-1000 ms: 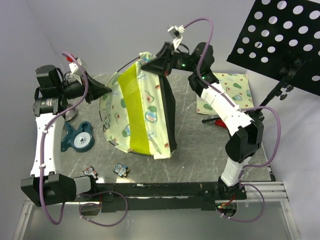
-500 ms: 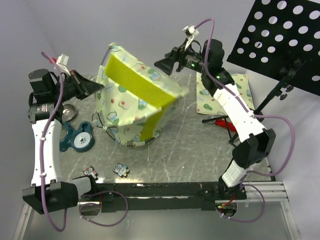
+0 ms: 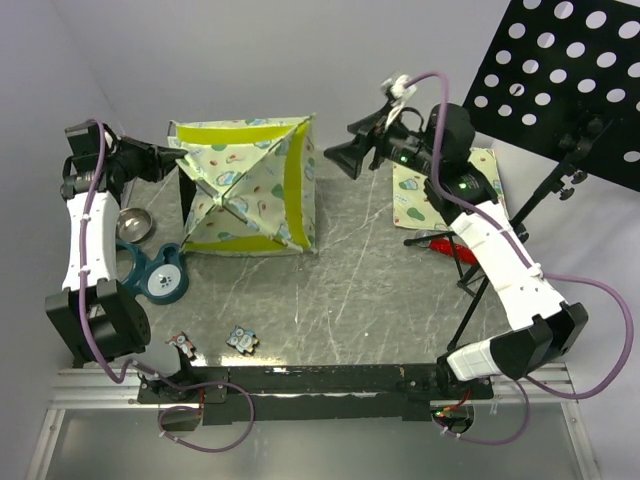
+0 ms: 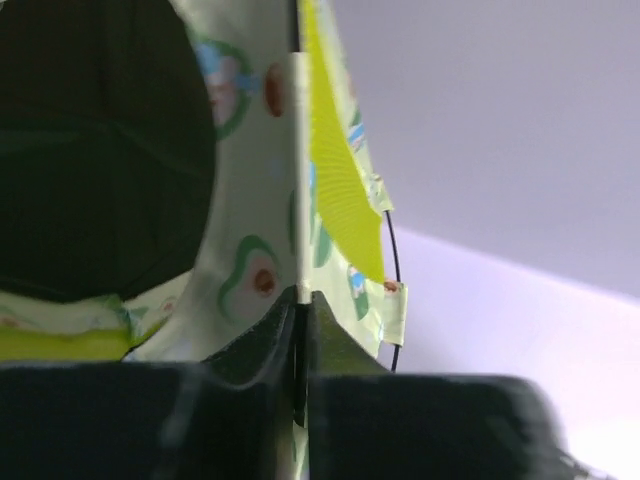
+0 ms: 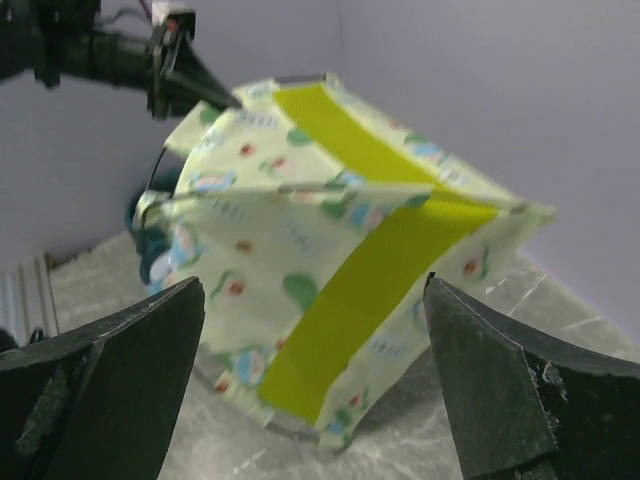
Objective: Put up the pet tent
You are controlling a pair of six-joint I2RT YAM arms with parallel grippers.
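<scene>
No legible text, brand or number in any view. The pet tent (image 3: 245, 190) fabric carries avocado cartoons plus small blurred marks in the right wrist view. These could be lettering but can't be resolved. The print on the avocado mat (image 3: 490, 165) is just as unreadable. The two small printed pieces (image 3: 241, 340) near the front edge are too small to read.

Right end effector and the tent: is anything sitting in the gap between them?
Nothing. Between the right end effector and the pet tent there is only bare tabletop, seen in the top view; the right wrist view agrees.
</scene>
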